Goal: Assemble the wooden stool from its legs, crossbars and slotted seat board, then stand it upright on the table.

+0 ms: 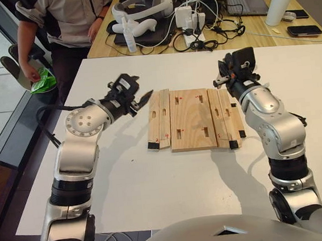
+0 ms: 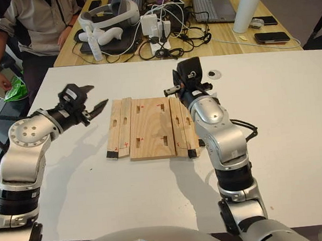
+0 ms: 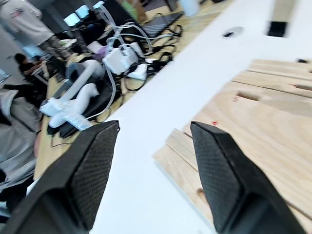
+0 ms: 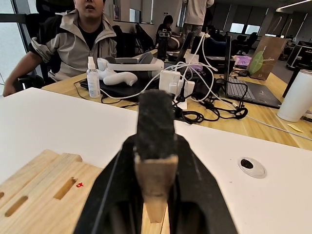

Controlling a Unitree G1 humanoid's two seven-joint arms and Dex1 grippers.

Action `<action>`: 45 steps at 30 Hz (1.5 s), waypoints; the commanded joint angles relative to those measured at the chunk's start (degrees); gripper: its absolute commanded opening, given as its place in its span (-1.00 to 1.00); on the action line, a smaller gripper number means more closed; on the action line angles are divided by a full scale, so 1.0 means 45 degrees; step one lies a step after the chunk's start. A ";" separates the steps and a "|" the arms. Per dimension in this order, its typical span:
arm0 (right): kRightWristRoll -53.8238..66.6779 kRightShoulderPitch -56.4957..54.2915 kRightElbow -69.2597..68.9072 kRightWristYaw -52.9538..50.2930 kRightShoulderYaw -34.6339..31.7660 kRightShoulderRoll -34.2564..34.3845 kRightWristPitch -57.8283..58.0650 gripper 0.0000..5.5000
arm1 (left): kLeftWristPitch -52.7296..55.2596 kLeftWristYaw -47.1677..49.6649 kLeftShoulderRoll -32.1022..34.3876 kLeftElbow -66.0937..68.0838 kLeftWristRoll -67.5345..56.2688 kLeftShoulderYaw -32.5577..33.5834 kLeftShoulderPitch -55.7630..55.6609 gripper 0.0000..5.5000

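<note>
The slotted seat board point(image 1: 191, 119) lies flat on the white table point(image 1: 156, 189). Two wooden slats point(image 1: 160, 119) rest against its left side, and two more point(image 1: 229, 119) with black end caps lie along its right side. My left gripper point(image 1: 142, 98) hovers open just left of the left slats, its black fingers point(image 3: 92, 165) spread over bare table. My right gripper point(image 1: 225, 78) is at the board's far right corner, shut on a wooden leg point(image 4: 155, 175) whose black-capped end sticks out beyond the fingers.
Behind the table stands a wooden desk point(image 1: 254, 23) with cables, a headset point(image 1: 141, 7), a spray bottle, a laptop and a white tumbler point(image 1: 280, 1). A person sits at the back left. A round cable grommet point(image 2: 214, 74) sits near my right gripper.
</note>
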 commanded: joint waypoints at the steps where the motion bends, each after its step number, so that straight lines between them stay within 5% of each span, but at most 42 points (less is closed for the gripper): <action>1: -0.0164 0.0567 -0.0637 -0.0496 -0.0536 0.0326 0.1526 -0.86 | 0.1679 0.1872 -0.1635 -0.0435 -0.0713 0.1226 -0.0795 -0.01; 9: -0.0111 0.1620 -0.1927 -0.0703 -0.0754 0.1096 0.3531 -0.86 | 0.5204 0.6726 -0.6269 -0.3097 -0.1596 0.3143 -0.0186 -0.01; 27: -0.0723 0.0856 0.0883 0.0405 -0.0449 0.0394 0.1075 -0.86 | 0.4397 0.7122 -0.5775 -0.3303 -0.1323 0.2095 0.0043 -0.01; 45: -0.1372 0.0745 -0.0702 -0.0088 -0.0186 0.0794 0.3267 -0.86 | 0.4338 0.7411 -0.6161 -0.3695 -0.1328 0.1831 0.0626 -0.01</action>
